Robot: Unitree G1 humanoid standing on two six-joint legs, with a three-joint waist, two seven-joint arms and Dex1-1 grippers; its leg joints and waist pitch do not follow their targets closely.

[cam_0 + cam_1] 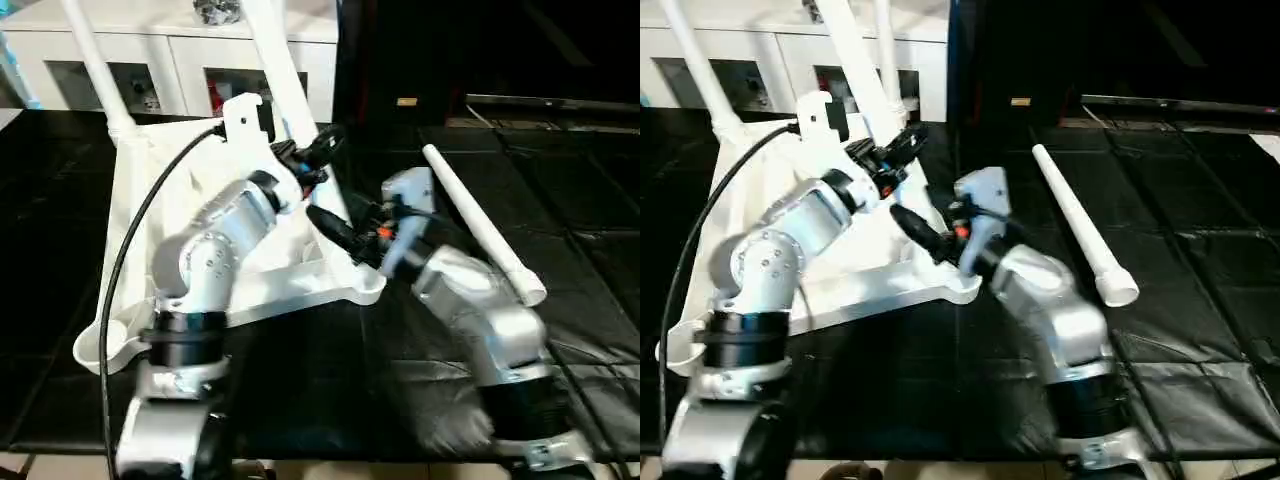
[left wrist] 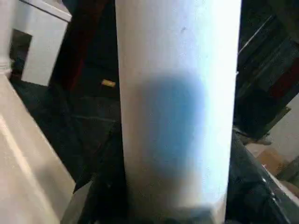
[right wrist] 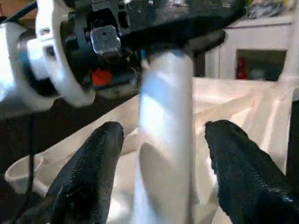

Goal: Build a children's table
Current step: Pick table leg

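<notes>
The table top (image 1: 200,230) lies upside down on a black, wrinkled floor cover (image 1: 400,390). It is white smooth plastic, rectangular, with raised ribs and a rounded socket at each visible corner. Seen from the head camera, it fills the area from 9 to 12 o'clock. Two legs stand upright in its far corners: one (image 1: 95,65) at 11 o'clock, one (image 1: 275,60) at 12 o'clock. Each leg is a long, round, tapered white tube. A third leg (image 1: 480,225) lies loose on the cover at 2 o'clock, well apart from the top.

The left gripper (image 1: 308,160) is closed around a fourth leg, low on its shaft; the wrist camera shows the white tube filling the space between its fingers.

The right gripper (image 3: 163,172) sits just below the left one on the same leg. Its two black, rough-textured fingers (image 3: 88,172) stand apart on either side of the shaft, with a gap at each side, not touching it.

A white cabinet (image 1: 170,60) with glass-fronted shelves stands behind the top.
</notes>
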